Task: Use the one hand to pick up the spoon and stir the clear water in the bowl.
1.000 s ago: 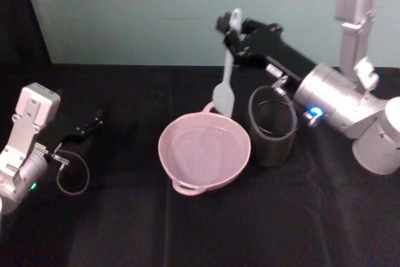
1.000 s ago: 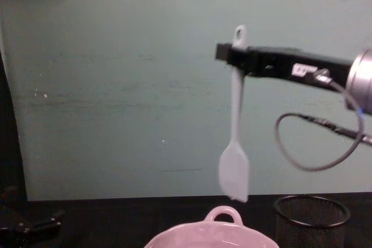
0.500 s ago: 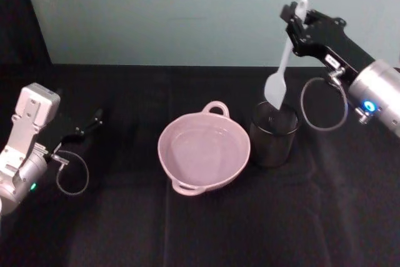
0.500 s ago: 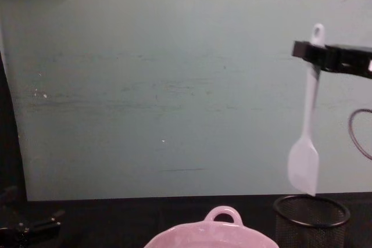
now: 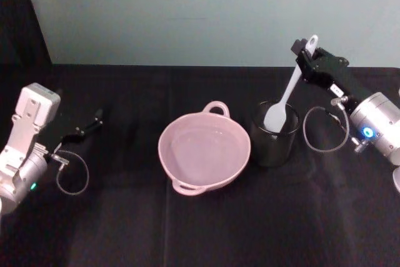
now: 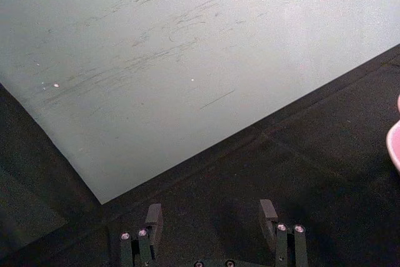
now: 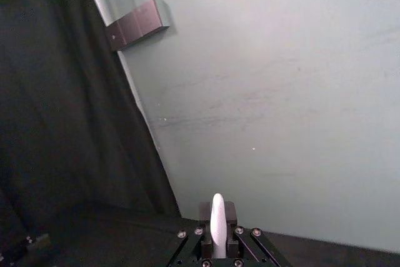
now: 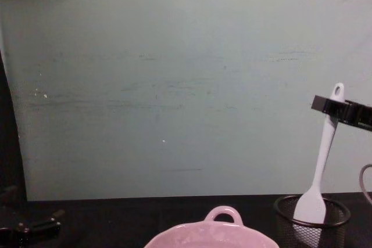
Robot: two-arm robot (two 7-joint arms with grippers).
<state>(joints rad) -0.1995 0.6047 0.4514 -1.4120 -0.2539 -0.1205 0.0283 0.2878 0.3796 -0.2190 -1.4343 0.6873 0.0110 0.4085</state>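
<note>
Right gripper (image 5: 304, 51), upper right of the head view, clamps the spoon (image 5: 284, 97) near its handle end; the head sits inside the mesh cup (image 5: 273, 134). Bowl (image 5: 204, 151) at centre. Left gripper (image 5: 94, 117), far left, jaws apart.

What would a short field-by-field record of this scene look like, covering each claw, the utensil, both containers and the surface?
right claw: shut on the white spatula spoon near its hole end
spoon head: inside the black wire-mesh cup
pink bowl: to the robot's left of the mesh cup, loop handle toward the wall, nothing solid in it
left claw: open, low over the table's left side, holding nothing
surface: black tablecloth
</note>
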